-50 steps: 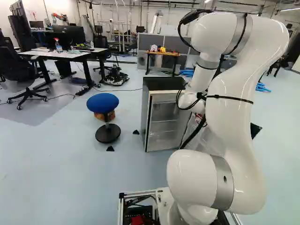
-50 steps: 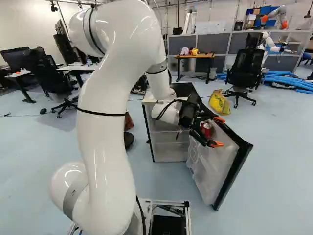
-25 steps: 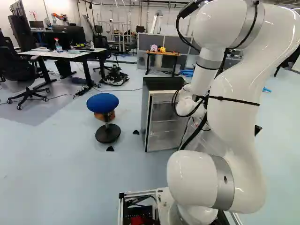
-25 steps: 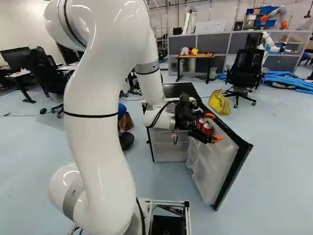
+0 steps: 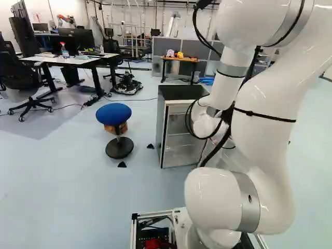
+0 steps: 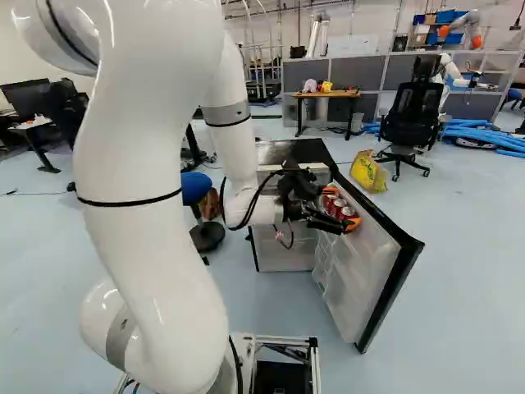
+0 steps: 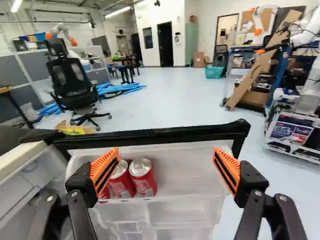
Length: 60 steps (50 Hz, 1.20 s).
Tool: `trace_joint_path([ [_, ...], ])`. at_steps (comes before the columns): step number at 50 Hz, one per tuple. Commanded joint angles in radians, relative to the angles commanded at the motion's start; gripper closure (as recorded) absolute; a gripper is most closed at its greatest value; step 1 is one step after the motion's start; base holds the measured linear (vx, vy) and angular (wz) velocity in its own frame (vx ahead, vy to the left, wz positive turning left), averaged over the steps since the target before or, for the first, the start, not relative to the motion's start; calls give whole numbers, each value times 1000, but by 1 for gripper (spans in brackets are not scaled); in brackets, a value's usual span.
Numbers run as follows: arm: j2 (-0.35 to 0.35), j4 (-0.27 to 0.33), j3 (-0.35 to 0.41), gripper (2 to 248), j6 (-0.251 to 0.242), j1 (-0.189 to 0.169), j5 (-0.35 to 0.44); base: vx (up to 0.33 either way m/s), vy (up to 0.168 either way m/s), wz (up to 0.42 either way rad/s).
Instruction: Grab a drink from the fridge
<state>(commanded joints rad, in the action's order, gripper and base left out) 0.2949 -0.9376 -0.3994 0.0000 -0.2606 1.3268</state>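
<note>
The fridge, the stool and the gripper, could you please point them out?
Fridge [image 5: 179,93]: left base view, on its black top.
Stool [image 5: 113,112]: left base view, on its blue seat.
Gripper [image 7: 166,154]: wrist view, midway between its fingertips.

In the wrist view, one can [image 7: 104,194] in the fridge door [image 7: 150,136] is mostly hidden, and the fridge [image 7: 22,167] beside the door is cut off. The arm [image 5: 264,135] mostly covers the door in the left base view.
</note>
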Motion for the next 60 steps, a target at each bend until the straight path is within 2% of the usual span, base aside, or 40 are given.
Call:
trace_joint_path([
  [14, -69, 148, 89, 3, 0, 33, -28, 0, 0, 0],
  [27, -108, 274, 136, 3, 0, 54, -68, 0, 0, 0],
  [41, -93, 273, 135, 3, 0, 56, -74, 0, 0, 0],
  [60, -22, 212, 118, 3, 0, 57, -110, 0, 0, 0],
])
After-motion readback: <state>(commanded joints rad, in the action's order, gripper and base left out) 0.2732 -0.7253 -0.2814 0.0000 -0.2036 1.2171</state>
